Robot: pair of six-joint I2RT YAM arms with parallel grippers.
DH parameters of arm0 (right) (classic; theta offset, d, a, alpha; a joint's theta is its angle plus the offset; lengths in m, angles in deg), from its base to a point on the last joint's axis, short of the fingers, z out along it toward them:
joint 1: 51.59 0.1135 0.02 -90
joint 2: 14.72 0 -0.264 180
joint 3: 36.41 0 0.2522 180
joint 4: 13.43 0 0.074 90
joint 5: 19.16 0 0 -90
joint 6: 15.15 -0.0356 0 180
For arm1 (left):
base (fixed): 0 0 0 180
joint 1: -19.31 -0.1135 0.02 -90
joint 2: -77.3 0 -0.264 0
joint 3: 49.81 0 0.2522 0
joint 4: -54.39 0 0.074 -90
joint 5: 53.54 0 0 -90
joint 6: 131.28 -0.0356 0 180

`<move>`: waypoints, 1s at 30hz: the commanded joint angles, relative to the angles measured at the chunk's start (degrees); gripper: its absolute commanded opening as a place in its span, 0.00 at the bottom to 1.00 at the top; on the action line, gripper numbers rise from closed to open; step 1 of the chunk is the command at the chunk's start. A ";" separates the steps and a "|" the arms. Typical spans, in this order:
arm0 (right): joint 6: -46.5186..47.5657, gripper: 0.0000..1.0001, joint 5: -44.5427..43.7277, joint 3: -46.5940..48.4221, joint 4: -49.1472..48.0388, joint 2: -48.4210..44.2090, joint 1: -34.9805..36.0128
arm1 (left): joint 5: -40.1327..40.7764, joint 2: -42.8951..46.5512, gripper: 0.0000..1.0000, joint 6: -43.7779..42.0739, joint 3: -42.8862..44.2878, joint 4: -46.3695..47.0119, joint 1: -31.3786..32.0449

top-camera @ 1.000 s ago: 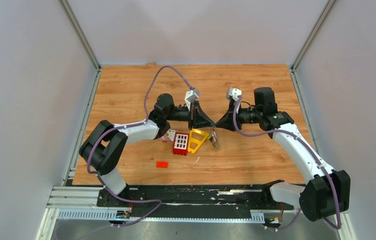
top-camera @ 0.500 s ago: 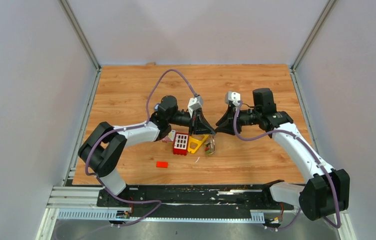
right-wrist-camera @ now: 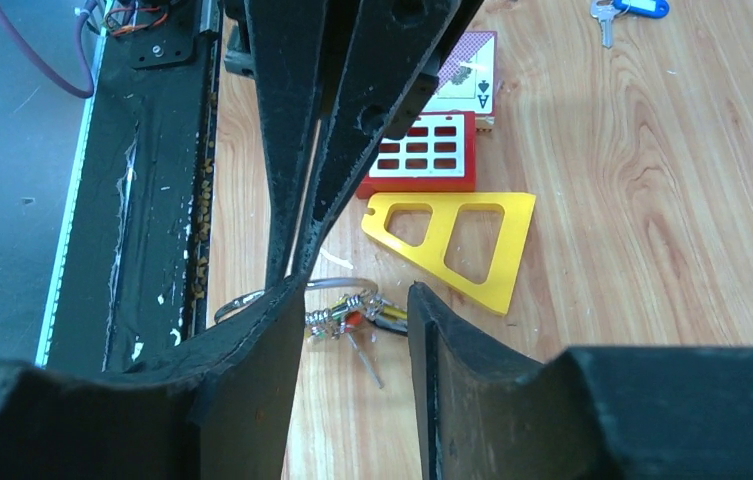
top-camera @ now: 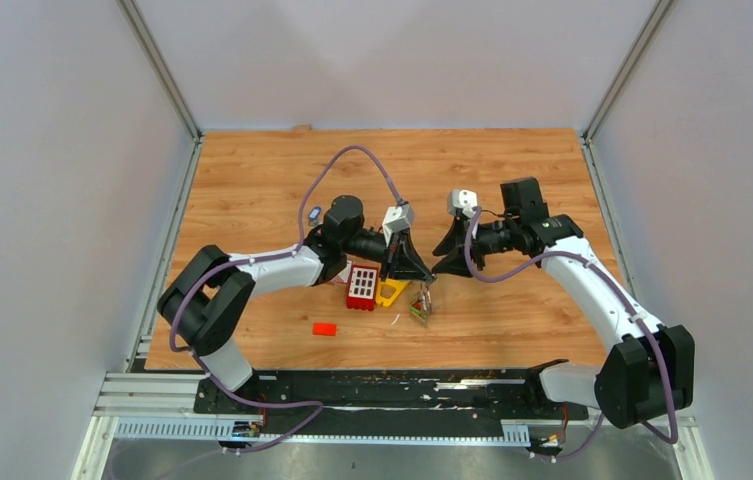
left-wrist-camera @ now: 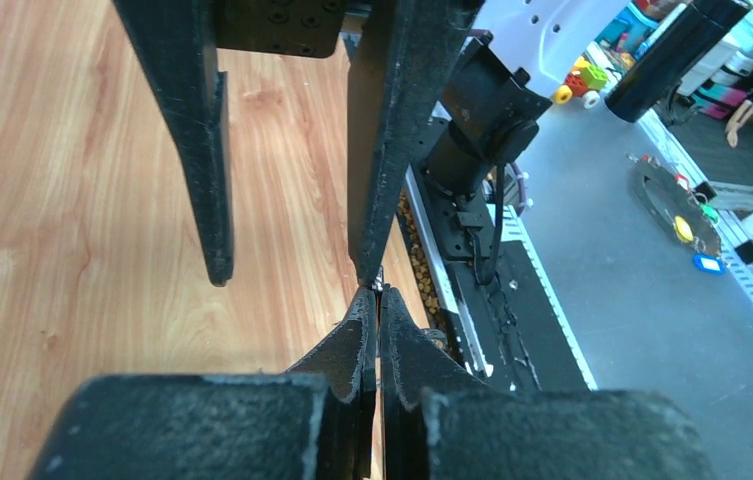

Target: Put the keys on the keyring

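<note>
While left gripper (top-camera: 419,279) is clamped tight, apparently on the thin wire keyring (right-wrist-camera: 337,284), right gripper (right-wrist-camera: 354,288) is seen w/ jaws partly spread and nothing gripped, tip-to-tip w/ its partner over the table (top-camera: 512,320). Keys (top-camera: 420,308) are bunched at the ring, at 6 o'clock of the pinch. Yellow triangular frame (top-camera: 389,292) is shown at 10 o'clock of the bunch, red grid block (top-camera: 361,287) at its 9. One blue-headed key (right-wrist-camera: 632,9) is seen well apart, approx. 11 o'clock of the block.
</note>
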 commanded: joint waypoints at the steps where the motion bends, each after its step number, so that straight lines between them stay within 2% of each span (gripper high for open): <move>1: 4.84 0.44 3.02 2.26 5.01 -1.19 -0.83 | -0.56 3.49 0.00 -4.67 0.38 -0.13 -0.05; 7: 9.53 0.47 5.02 2.27 10.62 -1.29 -0.87 | 1.74 5.32 0.00 -12.45 0.57 -6.89 -0.05; 18: 12.66 0.47 7.81 3.99 14.41 2.21 0.87 | 2.14 5.55 0.00 -13.99 0.75 -8.26 0.22; 24: 11.75 0.43 6.71 3.72 13.16 3.28 1.59 | 2.01 5.70 0.00 -13.90 0.72 -8.16 0.30; 30: 11.61 0.32 6.67 3.73 13.11 4.28 2.31 | 2.11 5.68 0.00 -13.45 0.68 -7.72 0.31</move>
